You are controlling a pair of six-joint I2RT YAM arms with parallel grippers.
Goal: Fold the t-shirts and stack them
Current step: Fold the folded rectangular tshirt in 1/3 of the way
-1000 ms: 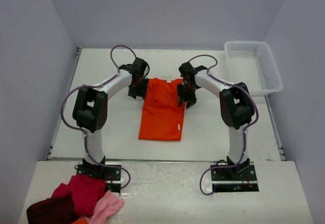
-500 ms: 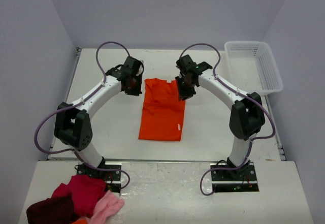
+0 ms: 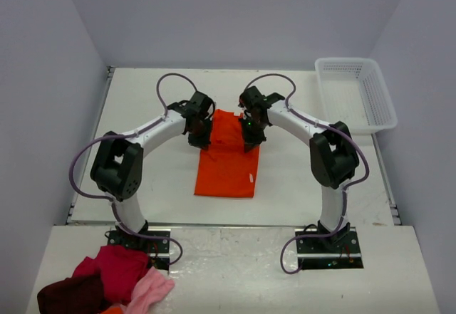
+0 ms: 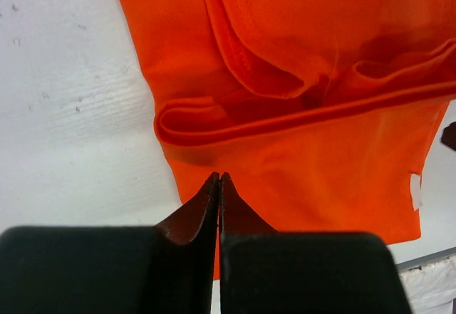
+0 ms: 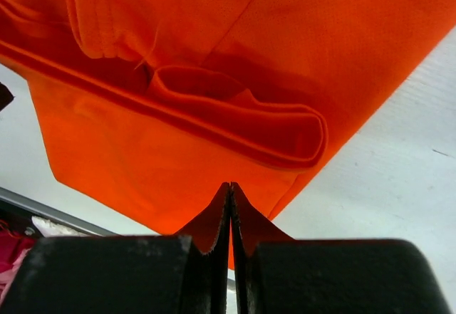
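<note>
A bright orange t-shirt (image 3: 228, 163) lies on the white table (image 3: 142, 179), folded into a long strip with a small white label (image 3: 251, 179) near its front hem. My left gripper (image 3: 201, 139) is shut above the shirt's left edge (image 4: 320, 179), tips (image 4: 219, 176) pinched together. Above the right edge (image 5: 142, 143) my right gripper (image 3: 249, 142) is shut the same way (image 5: 231, 184). Both wrist views show a raised roll of cloth (image 5: 285, 132) just beyond the tips. There is no cloth inside the jaws.
A white plastic basket (image 3: 345, 60) stands at the far right of the table. A heap of red, maroon and pink clothes (image 3: 107, 278) lies on the near ledge beside the left arm's base. The table's front edge (image 4: 431, 257) runs just past the shirt's hem.
Both grippers went from open beside the shirt's far corners to shut, then moved inward and toward me over its edges. The shirt's far end looks unchanged.
</note>
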